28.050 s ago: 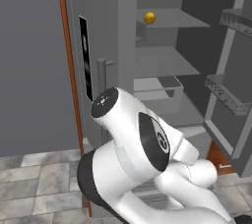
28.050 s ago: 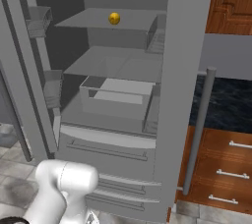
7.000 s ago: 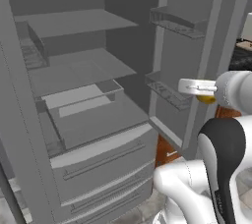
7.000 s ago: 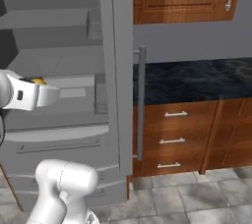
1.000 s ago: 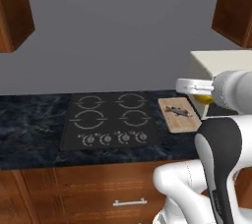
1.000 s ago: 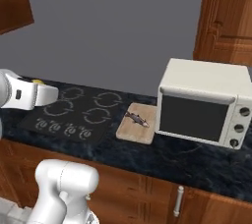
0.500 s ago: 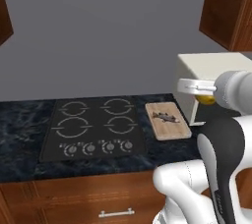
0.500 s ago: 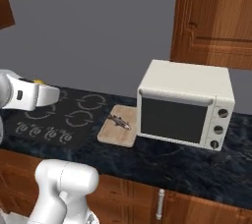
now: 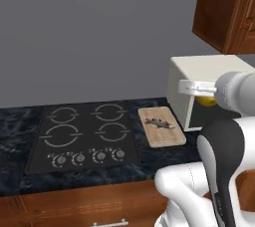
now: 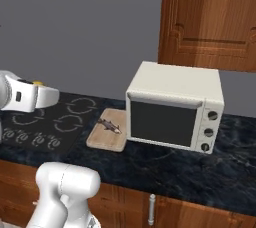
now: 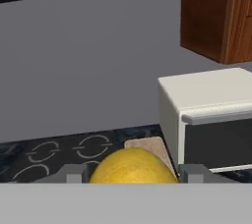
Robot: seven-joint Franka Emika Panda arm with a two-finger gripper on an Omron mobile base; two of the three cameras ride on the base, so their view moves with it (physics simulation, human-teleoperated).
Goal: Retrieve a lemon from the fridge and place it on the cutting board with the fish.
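My gripper (image 11: 133, 174) is shut on the yellow lemon (image 11: 132, 167), which bulges between the two dark fingertips (image 11: 74, 174). From the left base view the lemon (image 9: 207, 101) hangs under the white hand, in the air to the right of the cutting board (image 9: 162, 134). The fish (image 9: 159, 123) lies on that tan board, next to the stovetop. In the right base view the gripper (image 10: 39, 90) with the lemon (image 10: 36, 83) hovers left of the board (image 10: 102, 139), where the fish (image 10: 110, 125) rests. The board's far end (image 11: 147, 145) peeks out behind the lemon. The fridge is out of view.
A white microwave (image 10: 172, 107) stands on the dark counter (image 10: 165, 167) right beside the board, also seen as the microwave (image 9: 209, 71). The black stovetop (image 9: 82, 134) lies left of the board. Wooden wall cabinets (image 10: 210, 17) hang above the microwave.
The whole scene has slid left in both base views, so the base has driven right along the counter. The hand still carries the lemon, and the microwave shows more fully.
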